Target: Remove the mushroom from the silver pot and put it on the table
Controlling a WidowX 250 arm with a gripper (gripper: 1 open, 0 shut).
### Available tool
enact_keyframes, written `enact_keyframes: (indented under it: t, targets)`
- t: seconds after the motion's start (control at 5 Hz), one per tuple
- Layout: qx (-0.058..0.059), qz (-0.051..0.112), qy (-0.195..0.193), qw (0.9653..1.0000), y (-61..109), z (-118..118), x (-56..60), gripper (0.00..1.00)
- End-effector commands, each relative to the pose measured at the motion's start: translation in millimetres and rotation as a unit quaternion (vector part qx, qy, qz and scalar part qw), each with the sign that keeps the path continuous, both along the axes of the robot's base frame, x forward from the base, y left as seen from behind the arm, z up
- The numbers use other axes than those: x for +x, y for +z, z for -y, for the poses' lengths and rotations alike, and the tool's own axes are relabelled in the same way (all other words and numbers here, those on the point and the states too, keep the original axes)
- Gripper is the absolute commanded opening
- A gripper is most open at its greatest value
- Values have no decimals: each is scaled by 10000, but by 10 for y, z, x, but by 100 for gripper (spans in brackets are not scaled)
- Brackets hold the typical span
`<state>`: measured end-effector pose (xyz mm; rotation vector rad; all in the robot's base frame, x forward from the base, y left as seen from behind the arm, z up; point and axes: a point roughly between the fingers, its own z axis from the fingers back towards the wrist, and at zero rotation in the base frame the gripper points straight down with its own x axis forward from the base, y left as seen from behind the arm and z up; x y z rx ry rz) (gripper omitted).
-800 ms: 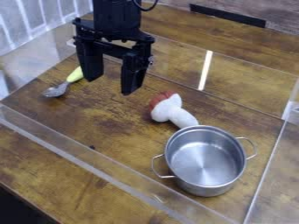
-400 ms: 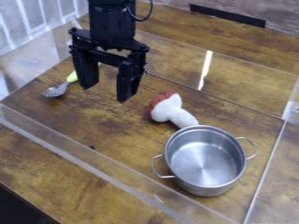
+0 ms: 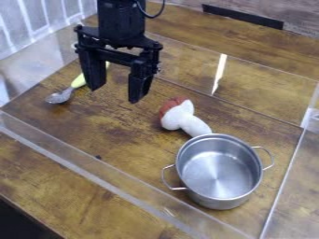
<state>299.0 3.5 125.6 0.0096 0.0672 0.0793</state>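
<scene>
One mushroom lies on its side on the table, out of the pot. Its reddish-brown cap points toward the upper left and its thick white stem reaches toward the lower right, ending just short of the pot's rim. Whether stem and rim touch cannot be told from this view; they are at least very close.

The pot is round and shiny, standing upright near the lower right of the table with nothing visible inside it. Small loop handles stick out on its left and right sides.

To the left of the mushroom and above the wood hangs the gripper, black, pointing down, its two long fingers spread wide with nothing between them. It is apart from the mushroom and well apart from the pot.

Behind the gripper's left finger, near the far left of the table, a small spoon with a grey metal bowl and a yellow handle lies on the wood, partly hidden by the gripper.

The table is dark brown planks with clear grain. Clear plastic walls stand around the work area, one running along the near edge and another at the right, with a bright glare streak on the far side.
</scene>
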Motion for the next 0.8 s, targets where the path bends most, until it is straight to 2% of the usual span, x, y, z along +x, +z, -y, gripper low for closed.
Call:
enact_keyframes:
  t: [0.0,0.4,0.6]
  targets:
    - [27,296,65,9995,119,11,106,100]
    - [19,331,-513,9981,164,-127,74,100]
    - [17,371,-226,9991,192,-160,64,100]
